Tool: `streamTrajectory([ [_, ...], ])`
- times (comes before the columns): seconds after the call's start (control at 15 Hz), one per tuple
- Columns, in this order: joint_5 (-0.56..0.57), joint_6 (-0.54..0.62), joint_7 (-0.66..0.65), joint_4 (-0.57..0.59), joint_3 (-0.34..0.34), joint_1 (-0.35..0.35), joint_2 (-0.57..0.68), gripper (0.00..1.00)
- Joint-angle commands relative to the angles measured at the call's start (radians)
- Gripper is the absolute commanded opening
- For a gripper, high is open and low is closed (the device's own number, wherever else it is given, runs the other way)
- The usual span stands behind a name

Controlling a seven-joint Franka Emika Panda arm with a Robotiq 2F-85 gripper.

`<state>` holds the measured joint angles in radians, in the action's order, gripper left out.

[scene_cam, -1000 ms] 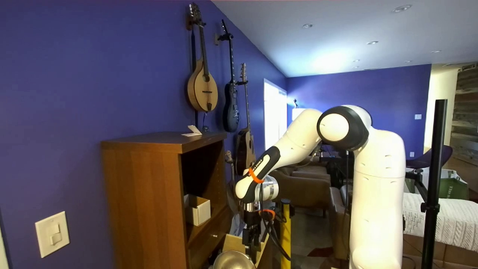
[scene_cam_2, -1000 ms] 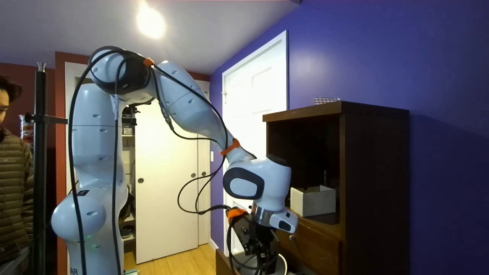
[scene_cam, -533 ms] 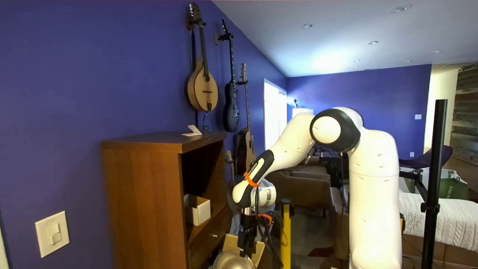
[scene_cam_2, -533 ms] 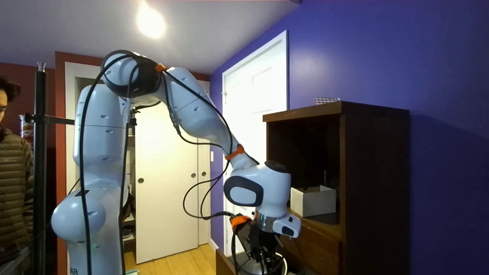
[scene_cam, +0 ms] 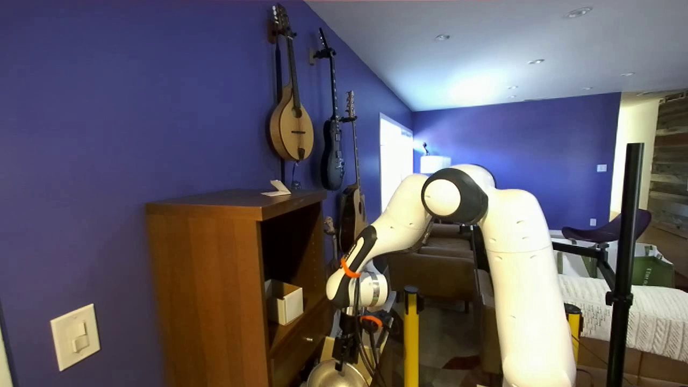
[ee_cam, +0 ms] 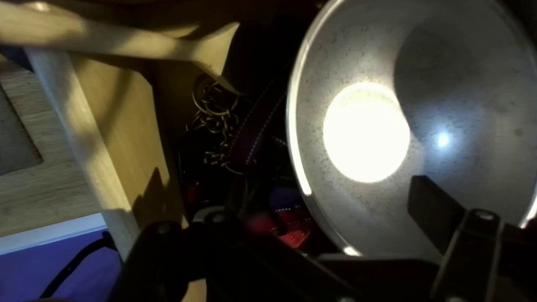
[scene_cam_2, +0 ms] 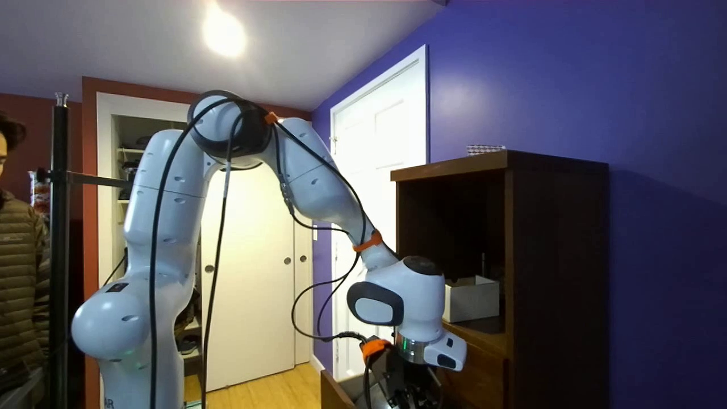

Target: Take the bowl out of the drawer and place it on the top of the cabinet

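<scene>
The bowl (ee_cam: 419, 109) sits in the drawer (ee_cam: 130, 130), right below the gripper (ee_cam: 327, 209) and reaching out to one side of it. The gripper is spread wide, its fingers (ee_cam: 436, 209) on either side of the rim: one is over the hollow of the bowl, the other, partly lost in the dark, is outside it. Whether either touches the metal I cannot tell.

The cabinet (scene_cam: 207, 290) stands beside the gripper, its top well above. In both exterior views the white box (scene_cam: 290, 305) in its compartment is also higher than the gripper.

Only the wrist view looks down into the drawer, where a stitched strap (ee_cam: 256, 134), metal rings (ee_cam: 209, 107) and red cloth (ee_cam: 295, 235) lie just outside the rim, near the outer finger. In an exterior view a fingertip shows dark against the bowl's inside, and a folded card (scene_cam: 278, 189) lies on the cabinet top, high above the gripper. In an exterior view with a person (scene_cam_2: 23, 267) at its edge, well apart from the gripper, the gripper covers most of the bowl.
</scene>
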<state>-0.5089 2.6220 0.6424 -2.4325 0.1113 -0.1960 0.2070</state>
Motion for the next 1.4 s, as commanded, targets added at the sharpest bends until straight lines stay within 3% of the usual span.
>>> streamTrajectory([
  [0.0, -0.034, -0.047, 0.041, 0.062, -0.048, -0.064, 0.058, 0.69],
  [0.33, -0.007, -0.169, 0.052, 0.105, -0.053, -0.107, 0.089, 0.33],
  [0.67, -0.026, -0.174, 0.053, 0.115, -0.053, -0.119, 0.098, 0.01],
  [1.0, -0.021, -0.175, 0.033, 0.107, -0.049, -0.12, 0.083, 0.02],
  [1.33, 0.06, -0.22, -0.1, 0.096, -0.017, -0.096, 0.036, 0.02],
])
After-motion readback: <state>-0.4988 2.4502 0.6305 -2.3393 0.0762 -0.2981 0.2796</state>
